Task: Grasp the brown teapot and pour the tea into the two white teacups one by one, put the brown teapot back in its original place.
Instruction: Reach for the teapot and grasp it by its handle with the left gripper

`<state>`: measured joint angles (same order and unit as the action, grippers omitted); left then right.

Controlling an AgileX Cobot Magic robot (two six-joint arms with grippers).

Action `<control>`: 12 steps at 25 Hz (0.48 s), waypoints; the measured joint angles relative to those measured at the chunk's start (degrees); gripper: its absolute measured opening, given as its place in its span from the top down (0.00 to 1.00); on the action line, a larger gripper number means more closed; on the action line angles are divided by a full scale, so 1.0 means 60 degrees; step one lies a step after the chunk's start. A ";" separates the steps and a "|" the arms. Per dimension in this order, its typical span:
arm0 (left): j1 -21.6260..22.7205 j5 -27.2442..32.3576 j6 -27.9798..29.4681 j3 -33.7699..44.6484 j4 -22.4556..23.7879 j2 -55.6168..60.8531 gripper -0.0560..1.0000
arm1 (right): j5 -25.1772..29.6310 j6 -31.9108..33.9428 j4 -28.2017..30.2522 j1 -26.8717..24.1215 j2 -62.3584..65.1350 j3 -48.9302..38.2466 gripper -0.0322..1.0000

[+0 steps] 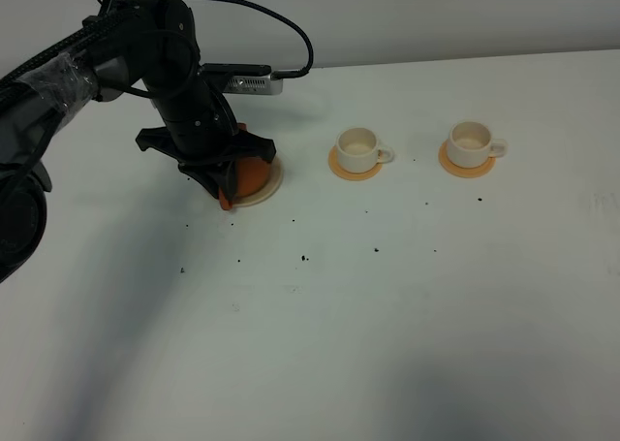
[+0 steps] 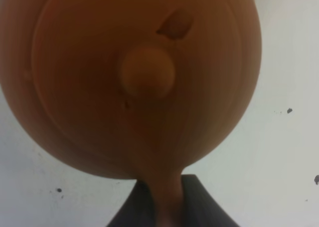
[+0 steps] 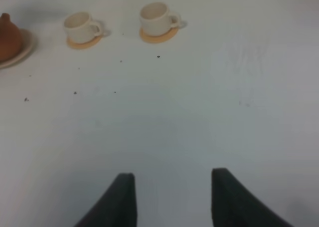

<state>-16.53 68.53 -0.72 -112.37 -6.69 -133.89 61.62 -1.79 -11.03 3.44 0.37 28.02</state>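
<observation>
Your left claw [image 1: 228, 181] is clamped on the loop handle [image 2: 167, 199] of the round reddish-brown clay teapot [image 2: 89, 87], which sits on its flat cream saucer [image 1: 275, 182] at the left of the white tabletop [image 1: 387, 315]. The step in hand, as I judge it, is the lift. Raise the teapot straight up and keep the lid knob [image 2: 148, 71] level, so nothing slops from the spout before you are over a cup. The handle is thin and the pot is probably heavy against it, so expect it to swing in the grip. Go slowly and watch for tilt.

Then carry it to the nearer small white teacup [image 1: 358, 145] on its orange coaster [image 1: 341, 170]; the second white teacup [image 1: 471, 142] stands farther right. No dark liquid shows in either. Your right claw [image 3: 172, 197] hangs with its jaws apart, holding nothing, well apart from the crockery; leave it there.
</observation>
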 joint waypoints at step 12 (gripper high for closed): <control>0.0040 0.0000 -0.0803 0.0000 0.0679 0.0266 0.83 | 0.0000 0.0000 0.0000 0.0000 0.0000 0.0000 0.62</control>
<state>-16.29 68.53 -5.54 -112.37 -2.62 -132.30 61.62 -1.79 -11.03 3.44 0.37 28.02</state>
